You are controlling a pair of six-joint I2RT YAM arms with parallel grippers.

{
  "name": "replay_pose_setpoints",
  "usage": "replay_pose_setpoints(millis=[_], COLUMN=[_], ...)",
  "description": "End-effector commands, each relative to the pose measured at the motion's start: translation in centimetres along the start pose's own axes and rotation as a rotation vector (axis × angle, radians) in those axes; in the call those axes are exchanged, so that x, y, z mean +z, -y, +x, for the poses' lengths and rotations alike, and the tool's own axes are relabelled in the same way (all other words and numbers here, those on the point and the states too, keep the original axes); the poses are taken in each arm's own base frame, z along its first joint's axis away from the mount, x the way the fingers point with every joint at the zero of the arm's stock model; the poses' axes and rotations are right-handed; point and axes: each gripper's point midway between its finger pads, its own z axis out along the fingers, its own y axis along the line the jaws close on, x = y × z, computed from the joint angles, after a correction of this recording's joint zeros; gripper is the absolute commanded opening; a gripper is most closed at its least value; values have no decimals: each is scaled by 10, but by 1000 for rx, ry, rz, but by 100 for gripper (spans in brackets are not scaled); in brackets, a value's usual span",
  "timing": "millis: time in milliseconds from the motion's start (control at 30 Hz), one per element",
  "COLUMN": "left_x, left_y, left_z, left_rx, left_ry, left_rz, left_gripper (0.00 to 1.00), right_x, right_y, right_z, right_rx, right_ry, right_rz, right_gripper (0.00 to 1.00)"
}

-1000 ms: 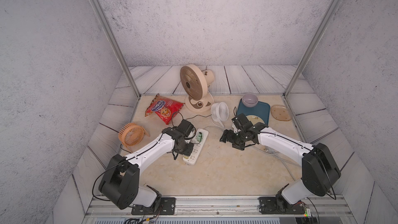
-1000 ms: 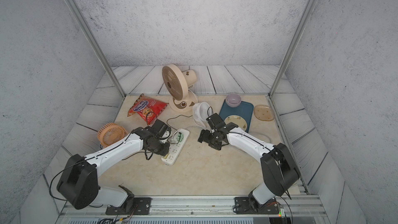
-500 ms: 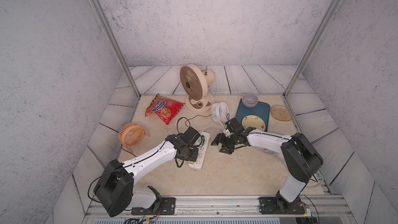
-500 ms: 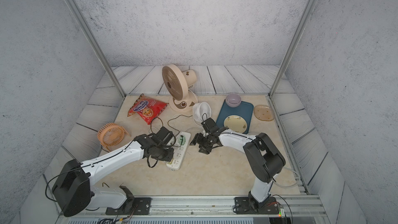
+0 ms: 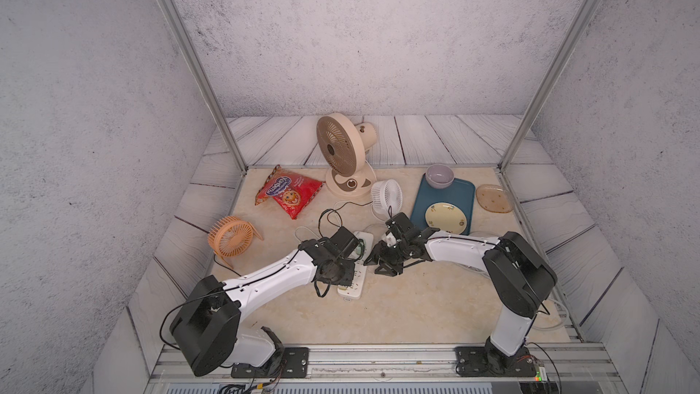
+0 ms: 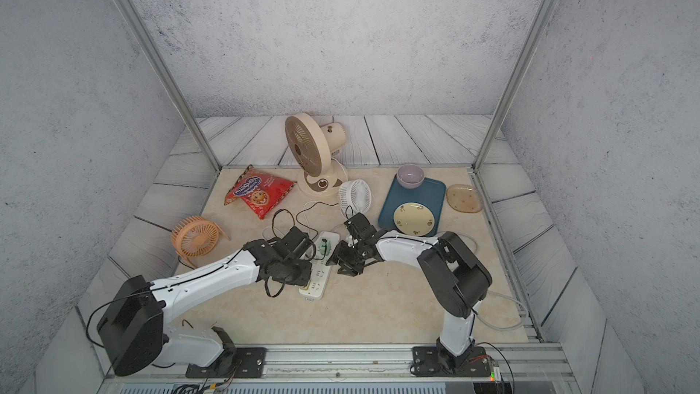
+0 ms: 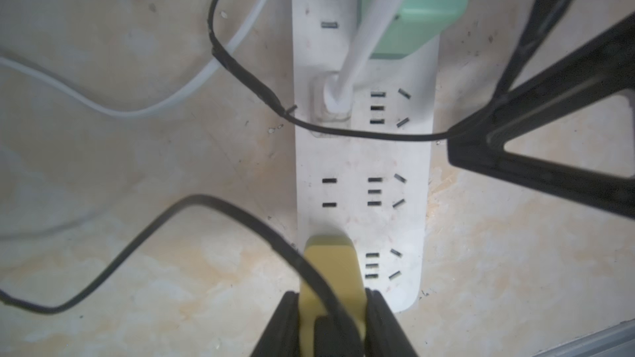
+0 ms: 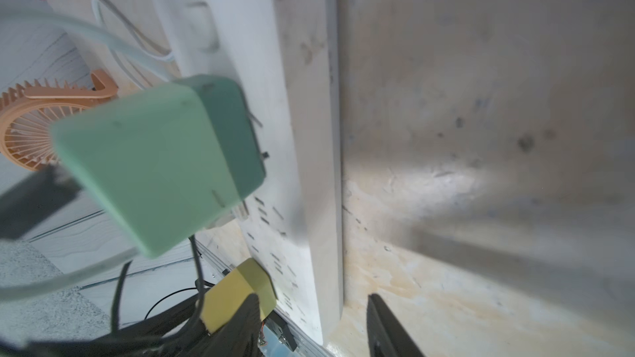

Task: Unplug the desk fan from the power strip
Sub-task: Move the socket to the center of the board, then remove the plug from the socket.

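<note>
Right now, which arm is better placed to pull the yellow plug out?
The left. The left pincer grips the yellow plug on the power strip. The right pincer stands open around the strip's edge, so it looks better suited to steadying the strip.

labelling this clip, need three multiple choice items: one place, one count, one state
1. The pale yellow plate sits: A) on the blue tray B) on a shelf C) in a sink
2. Fans in the scene: A) two B) three C) five
3. The left fingers are: A) wide open, empty B) shut on a spoon C) shut on the yellow plug

A: tray rim shows around it.
B: beige desk fan, small white fan, orange fan.
C: plug is pinched between them, by the power strip.
</note>
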Motion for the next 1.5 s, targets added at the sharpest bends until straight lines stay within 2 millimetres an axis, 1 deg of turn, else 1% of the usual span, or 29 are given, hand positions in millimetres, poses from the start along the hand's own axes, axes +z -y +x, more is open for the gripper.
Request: replay_pose_setpoints(millis=[0,233,433,600,767,900,967,1033,1100,1300,1400,1467], left_x=[3,4,3,-7,-15,-23,-27,-34,-39,-51,-52,-49], left_y=[5,9,15,25,36,41,42,43,44,45,47,47], left_z=[-1,-3,-7,-16,-23,-27,-28,-32,-35,-39,-38,-36], left_rx=[-9,-18,-17,-14,-35,-42,-42,-39,-31,-10,-4,-4], left_ry=[9,12,15,37,58,78,86,96,111,144,147,142], left_rz=[13,22,36,62,105,130,135,135,133,109,107,105], left_gripper=[6,6,5,3,2,1,0,0,0,0,0,0], right_x=[8,16,23,27,28,32,36,39,39,34,32,33], right_y=[2,6,16,28,52,75,89,107,118,130,133,130], right_z=[6,8,11,12,14,17,20,24,27,27,28,28], right_rx=[2,-9,4,35,73,127,156,194,219,237,241,227], right_ry=[-32,-61,-89,-102,-96,-101,-107,-119,-121,-105,-105,-108], right_rz=[17,50,87,137,225,288,327,370,406,478,499,499], right_gripper=[46,47,46,43,39,29,25,24,26,27,28,28])
